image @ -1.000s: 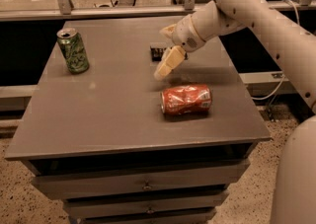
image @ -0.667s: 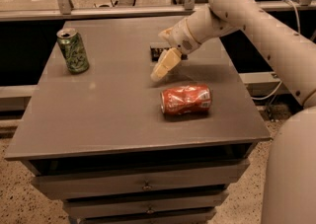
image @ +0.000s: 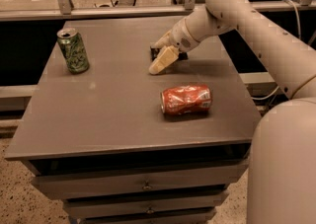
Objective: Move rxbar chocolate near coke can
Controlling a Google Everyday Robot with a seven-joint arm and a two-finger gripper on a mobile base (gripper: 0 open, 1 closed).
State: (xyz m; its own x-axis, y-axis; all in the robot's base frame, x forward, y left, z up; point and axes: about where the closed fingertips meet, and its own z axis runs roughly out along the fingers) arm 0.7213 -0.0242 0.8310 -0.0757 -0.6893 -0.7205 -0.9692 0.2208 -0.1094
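Observation:
The coke can point(image: 186, 99), red and dented, lies on its side on the right part of the grey table point(image: 108, 104). The rxbar chocolate point(image: 154, 51) is a flat black bar further back on the table, mostly hidden behind my gripper; only its dark edges show. My gripper point(image: 160, 63), pale and pointing down to the left, hangs just over the bar's near side, about a can's length behind the coke can. The arm reaches in from the upper right.
A green patterned can point(image: 73, 50) stands upright at the table's back left. Drawers point(image: 143, 186) run under the tabletop. A metal rail and glass panel point(image: 123, 11) stand behind the table. The robot's pale body point(image: 284, 164) fills the lower right.
My gripper has shifted a little to the left over the bar. The cans have not moved.

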